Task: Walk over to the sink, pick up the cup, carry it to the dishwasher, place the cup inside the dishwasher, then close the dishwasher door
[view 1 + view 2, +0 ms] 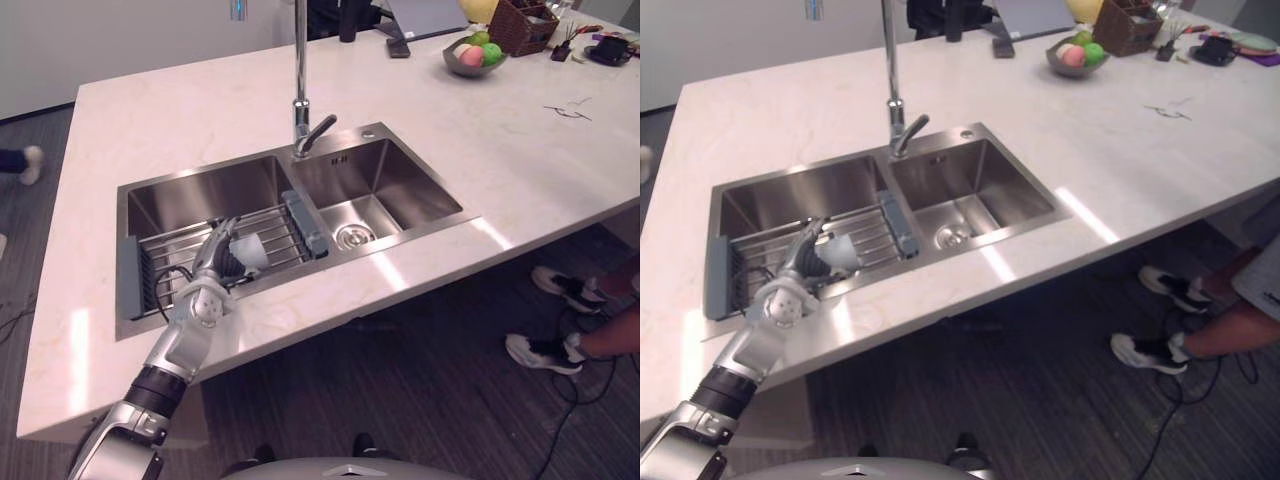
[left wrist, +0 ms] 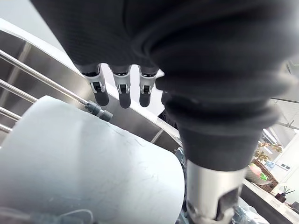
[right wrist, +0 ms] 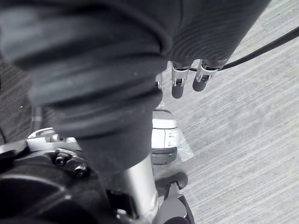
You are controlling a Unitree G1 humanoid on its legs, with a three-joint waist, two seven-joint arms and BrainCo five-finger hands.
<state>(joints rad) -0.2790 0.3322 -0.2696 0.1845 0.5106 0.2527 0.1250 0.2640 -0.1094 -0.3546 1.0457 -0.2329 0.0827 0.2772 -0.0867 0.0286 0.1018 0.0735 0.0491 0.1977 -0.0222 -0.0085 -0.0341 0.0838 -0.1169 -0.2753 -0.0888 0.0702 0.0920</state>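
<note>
cup of frosted white plastic (image 1: 252, 250) sits on the steel wire rack (image 1: 287, 232) in the left basin of the stainless steel sink (image 1: 195, 192); my left robot hand (image 1: 222, 260) spreads straight, unclenched fingers over it.

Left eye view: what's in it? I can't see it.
The robot's left hand reaches beside a white cup on the wire rack in the sink's left basin, fingers straight. A tap stands behind and a fruit bowl farther back.
</note>
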